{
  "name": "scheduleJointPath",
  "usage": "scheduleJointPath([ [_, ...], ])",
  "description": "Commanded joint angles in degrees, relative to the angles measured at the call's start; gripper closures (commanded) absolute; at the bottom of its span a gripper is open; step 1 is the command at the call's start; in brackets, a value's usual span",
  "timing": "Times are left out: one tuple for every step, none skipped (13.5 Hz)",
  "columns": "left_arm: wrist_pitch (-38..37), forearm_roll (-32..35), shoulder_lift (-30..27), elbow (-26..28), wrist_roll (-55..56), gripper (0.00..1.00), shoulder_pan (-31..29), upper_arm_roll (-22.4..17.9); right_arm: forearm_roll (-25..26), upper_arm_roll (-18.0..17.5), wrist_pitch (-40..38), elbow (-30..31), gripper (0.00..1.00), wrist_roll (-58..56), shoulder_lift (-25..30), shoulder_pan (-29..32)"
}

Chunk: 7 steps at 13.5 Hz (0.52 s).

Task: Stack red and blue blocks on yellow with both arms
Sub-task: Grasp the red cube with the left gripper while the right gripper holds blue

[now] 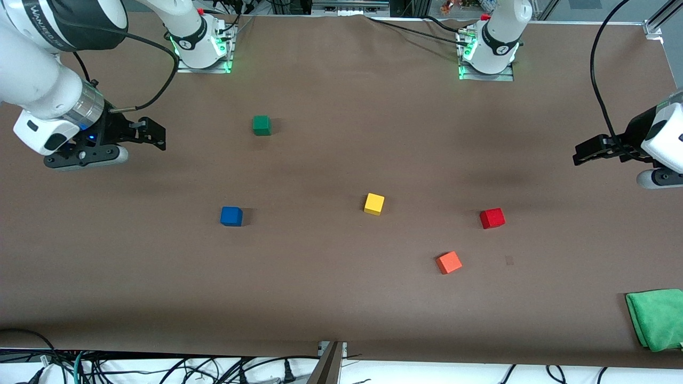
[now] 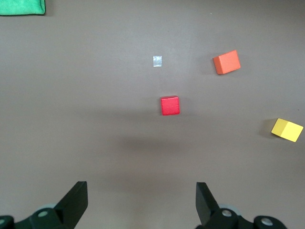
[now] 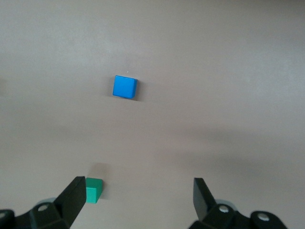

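The yellow cube (image 1: pixel 374 204) sits mid-table. The blue cube (image 1: pixel 231 216) lies toward the right arm's end, the red cube (image 1: pixel 492 218) toward the left arm's end. All three stand apart on the table. My right gripper (image 1: pixel 155 136) is open and empty, up in the air over the table at the right arm's end. In the right wrist view the blue cube (image 3: pixel 125 87) lies ahead of the open gripper (image 3: pixel 138 198). My left gripper (image 1: pixel 582 153) is open and empty over the left arm's end. The left wrist view shows the red cube (image 2: pixel 170 105) ahead of the gripper (image 2: pixel 142 200), and the yellow cube (image 2: pixel 287 130).
An orange-red cube (image 1: pixel 449 262) lies nearer to the front camera than the red cube. A dark green cube (image 1: pixel 261 125) sits farther from it than the blue cube. A green cloth (image 1: pixel 659 318) lies at the front corner of the left arm's end.
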<state>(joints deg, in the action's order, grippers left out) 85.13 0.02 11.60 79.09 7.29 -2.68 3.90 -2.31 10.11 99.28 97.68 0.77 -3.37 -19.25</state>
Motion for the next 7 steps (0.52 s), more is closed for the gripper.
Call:
scheduleJointPath([
  [-0.05, -0.20, -0.26, -0.08, -1.14, 0.00, -0.57, 0.24, 0.72, -0.44, -0.75, -1.70, 0.01, 1.51, -0.67, 0.79],
  [-0.14, -0.11, 0.00, -0.34, -1.05, 0.00, -0.22, 0.24, 0.64, -0.44, -0.76, -1.71, 0.01, 1.95, -1.37, 0.79],
  [-0.14, 0.07, 0.61, -0.69, -1.14, 0.00, -0.39, 0.32, 0.64, -0.44, -0.76, -1.71, 0.01, 2.66, -1.55, 0.71],
  [-0.05, 0.15, 0.71, -0.69, -1.14, 0.00, -0.48, 0.24, 0.64, -0.44, -0.67, -1.71, 0.01, 3.10, -1.82, 0.62],
  [0.03, 0.24, 1.06, -0.52, -1.23, 0.00, -0.57, 0.24, 0.72, -0.53, -0.76, -1.62, 0.01, 2.06, -2.69, 0.36],
  [0.38, 0.24, 2.19, -0.26, -1.40, 0.00, -0.65, 0.24, 0.64, -0.61, -0.76, -1.44, 0.01, 3.00, -3.05, 0.36],
  [0.65, 0.33, 4.12, -0.34, -1.41, 0.00, -0.66, 0.24, 0.20, -0.79, -0.41, -1.53, 0.01, 4.06, -3.92, 0.01],
])
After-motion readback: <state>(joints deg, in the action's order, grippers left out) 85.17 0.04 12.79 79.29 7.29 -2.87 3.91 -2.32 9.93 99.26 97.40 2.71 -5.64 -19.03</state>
